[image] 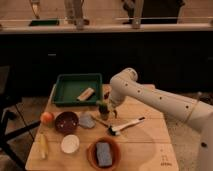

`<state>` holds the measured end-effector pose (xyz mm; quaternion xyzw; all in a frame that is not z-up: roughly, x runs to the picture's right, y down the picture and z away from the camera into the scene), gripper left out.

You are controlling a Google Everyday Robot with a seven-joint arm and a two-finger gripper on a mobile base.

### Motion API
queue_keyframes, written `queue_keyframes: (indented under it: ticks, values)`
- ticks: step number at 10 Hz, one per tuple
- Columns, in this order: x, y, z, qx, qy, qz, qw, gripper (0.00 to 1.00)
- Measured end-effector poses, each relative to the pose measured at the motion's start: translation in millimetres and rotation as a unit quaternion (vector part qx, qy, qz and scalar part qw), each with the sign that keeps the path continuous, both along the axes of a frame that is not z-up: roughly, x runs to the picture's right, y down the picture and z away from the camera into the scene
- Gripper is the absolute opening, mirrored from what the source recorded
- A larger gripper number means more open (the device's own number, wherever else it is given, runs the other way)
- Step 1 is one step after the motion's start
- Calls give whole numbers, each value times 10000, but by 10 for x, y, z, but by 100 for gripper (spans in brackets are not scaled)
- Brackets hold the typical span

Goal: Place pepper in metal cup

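End effector: I had the end effector [106, 103] low beside the green tray [64, 86]; its closure I couldn't tell.
Pepper: small green stubby pepper [103, 106] sat at its tip, over the small grey metal cup [104, 114].
Progress: I judged the release still remained.

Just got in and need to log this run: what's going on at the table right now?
A white robot arm reaches over the wooden table, its gripper low beside the green tray. The green pepper sits at the gripper, right over the small grey metal cup, which is visible just below it. Whether the pepper is already inside cannot be told. The maroon bowl, white bowl and brush lie untouched nearby.
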<state>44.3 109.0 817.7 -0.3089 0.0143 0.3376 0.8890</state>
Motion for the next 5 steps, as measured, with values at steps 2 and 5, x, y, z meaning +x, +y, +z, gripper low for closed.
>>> queue_keyframes:
  ticks: [2, 5]
  values:
    - [1, -2, -2, -11, 1, 8, 10000, 78]
    - [-2, 1, -5, -22, -4, 4, 10000, 80]
